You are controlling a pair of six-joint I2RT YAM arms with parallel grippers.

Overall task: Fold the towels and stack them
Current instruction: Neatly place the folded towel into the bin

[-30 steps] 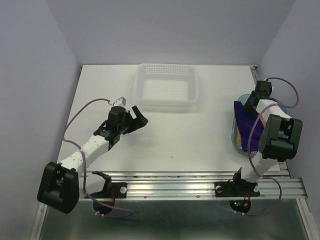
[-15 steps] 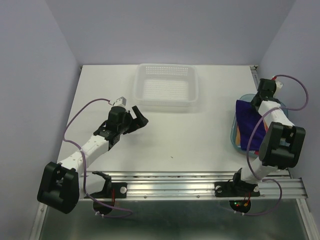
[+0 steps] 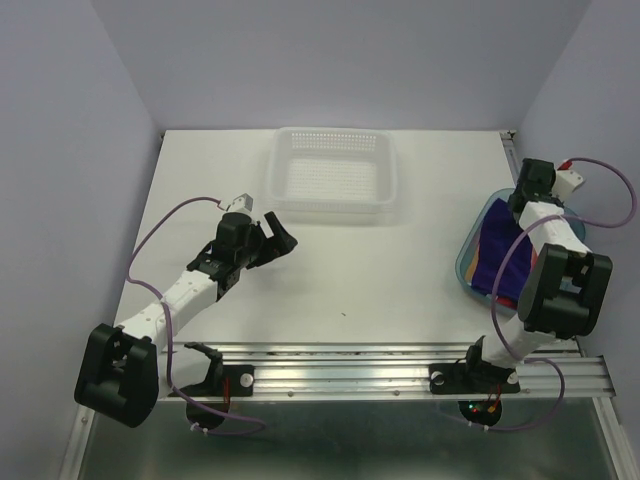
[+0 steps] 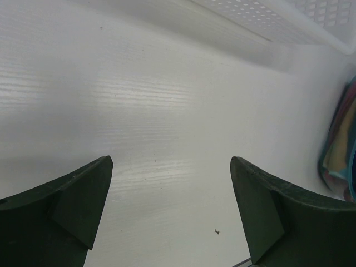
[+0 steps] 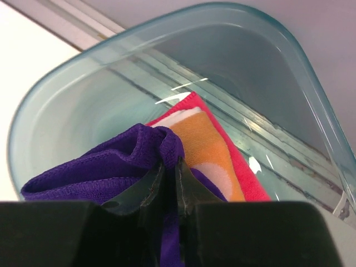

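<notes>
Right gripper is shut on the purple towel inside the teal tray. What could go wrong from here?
1. The right gripper pinches only a small bunched fold of the purple towel; it may slip out on the lift.
2. That towel lies over the orange dotted towel and the pink towel, so pulling it could drag them along.
3. The teal tray sits near the table's right edge; a sideways pull might shift it.

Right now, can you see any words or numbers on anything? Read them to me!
None: no words, numbers or labels can be read in any view.
The white basket, teal tray, purple towel, orange towel and pink towel show no writing.
</notes>
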